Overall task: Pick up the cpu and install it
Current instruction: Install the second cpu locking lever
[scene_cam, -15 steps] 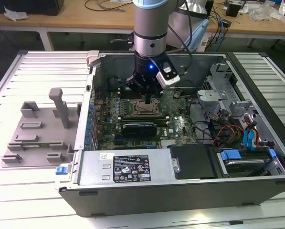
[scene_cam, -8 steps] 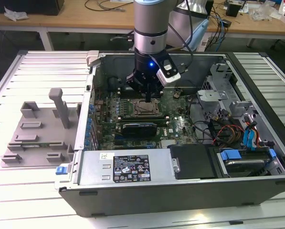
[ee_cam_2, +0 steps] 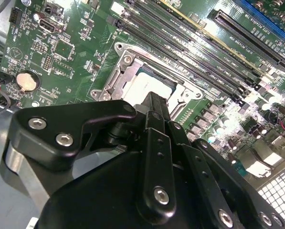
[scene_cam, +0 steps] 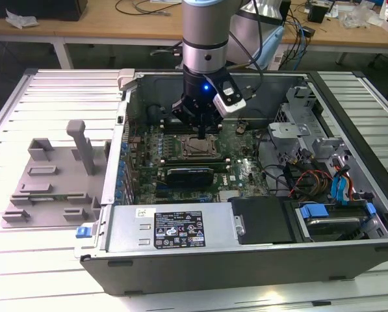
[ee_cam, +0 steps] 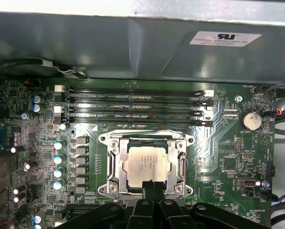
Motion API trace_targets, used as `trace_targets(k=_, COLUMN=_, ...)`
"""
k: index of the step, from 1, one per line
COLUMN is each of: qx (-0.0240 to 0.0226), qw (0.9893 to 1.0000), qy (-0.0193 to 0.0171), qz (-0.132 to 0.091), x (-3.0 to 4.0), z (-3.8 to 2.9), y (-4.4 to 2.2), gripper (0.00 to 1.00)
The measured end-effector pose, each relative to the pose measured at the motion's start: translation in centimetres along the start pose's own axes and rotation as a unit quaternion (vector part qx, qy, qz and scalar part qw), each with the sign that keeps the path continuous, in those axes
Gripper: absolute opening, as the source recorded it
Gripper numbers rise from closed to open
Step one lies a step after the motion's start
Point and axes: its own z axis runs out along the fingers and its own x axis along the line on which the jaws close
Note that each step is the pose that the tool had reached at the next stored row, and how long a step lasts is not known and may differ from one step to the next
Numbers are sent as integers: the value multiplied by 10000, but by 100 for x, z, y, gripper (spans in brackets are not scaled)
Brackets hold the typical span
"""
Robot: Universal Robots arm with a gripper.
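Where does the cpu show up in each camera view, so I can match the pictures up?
Exterior view: the cpu lies in the socket frame on the motherboard, directly under the gripper.
First wrist view: its silver top sits inside the frame, just beyond the gripper's tip.
Second wrist view: it shows partly past the gripper, inside the frame.
Shared landmark: the round coin battery in both wrist views.

One cpu — eight memory slots — one coin cell
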Motion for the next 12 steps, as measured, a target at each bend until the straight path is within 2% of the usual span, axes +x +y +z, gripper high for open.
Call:
trace_targets(k=7, qx=1, qw=10000, qy=1, qz=0, x=-1, z=-27, y=-1, gripper=11)
trace_targets(k=12, qx=-1, qw=10000, qy=-1, qz=0, x=-4, z=-82, y=-1, gripper=11)
